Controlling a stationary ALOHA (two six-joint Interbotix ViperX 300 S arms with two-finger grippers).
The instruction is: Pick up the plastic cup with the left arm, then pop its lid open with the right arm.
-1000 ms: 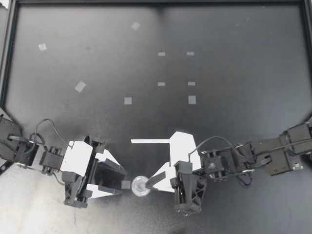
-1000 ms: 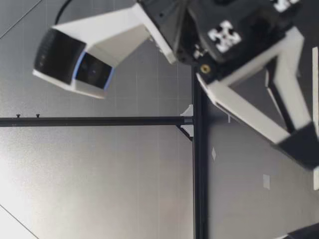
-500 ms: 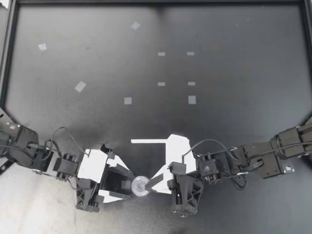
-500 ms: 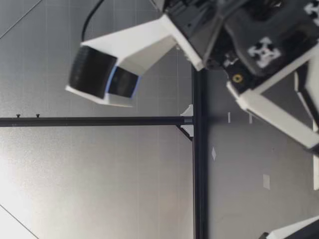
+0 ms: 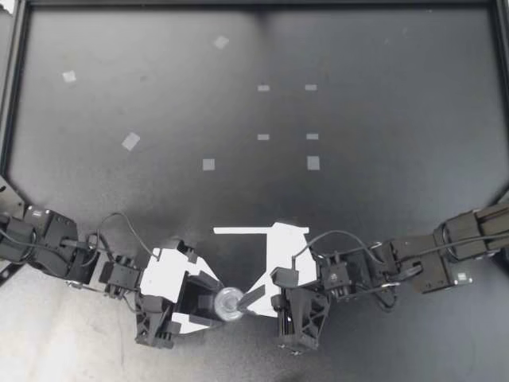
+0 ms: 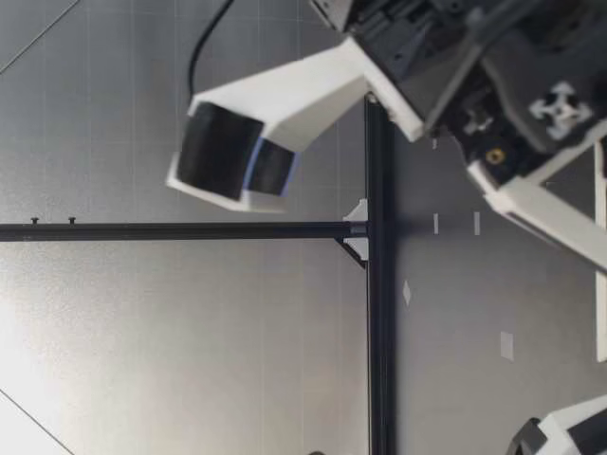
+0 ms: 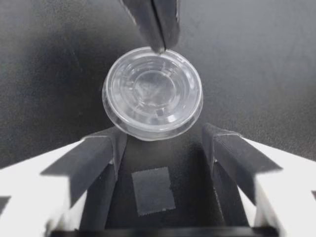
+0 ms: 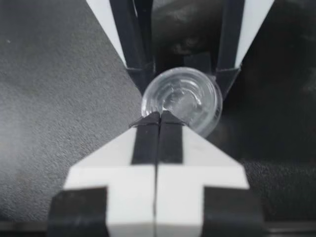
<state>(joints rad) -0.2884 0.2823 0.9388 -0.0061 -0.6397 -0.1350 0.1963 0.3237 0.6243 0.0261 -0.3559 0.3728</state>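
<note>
My left gripper [image 5: 216,302] has slid in along the tabletop [image 5: 358,119] toward the middle of its arm-side edge, so its fingers, which stood short of the clear plastic cup [image 5: 230,302] a second ago, now reach up to it. My right gripper [image 5: 245,298] has shifted only a little, and the cup has stayed in place.

The cup sits close to the tabletop's arm-side edge, a little toward my left of that edge's middle, between the two grippers. It is small, round and see-through. In the left wrist view the dark surface shows through its ringed top [image 7: 152,93], and a tiny moulded mark there is too small to read.

My left gripper is spread wide. The cup lies at its fingertips [image 7: 111,145], and the pictures do not show both pads touching it. A grey tape patch [image 7: 153,190] lies on the surface farther back between its fingers.

My right gripper is clenched, fingers pressed flat together [image 8: 160,128], with their tips at the cup's rim. I cannot tell whether a sliver of the rim is pinched between them.

Pale tape squares [image 5: 208,164] dot the middle and far parts of the tabletop. A black-and-white patterned square [image 6: 560,100] shows on my right arm in the low view.
</note>
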